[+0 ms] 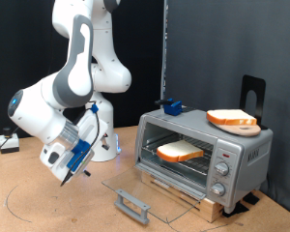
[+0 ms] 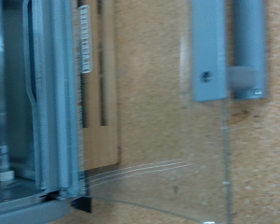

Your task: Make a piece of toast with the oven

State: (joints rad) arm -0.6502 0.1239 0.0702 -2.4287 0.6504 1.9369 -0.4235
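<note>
I see the end effector (image 1: 75, 166) hanging above the desk (image 1: 39, 198); it is open. The oven (image 1: 205, 155) lies at 3 o'clock from it, door (image 1: 150, 193) flat open, with the piece of toast (image 1: 181, 151) inside on the rack.

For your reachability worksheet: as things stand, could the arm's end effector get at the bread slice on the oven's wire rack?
Probably yes. The oven door lies folded down flat, leaving the front open, and the piece of toast sits exposed on the rack. The end effector hangs at the exterior view's left, nothing between.
</note>
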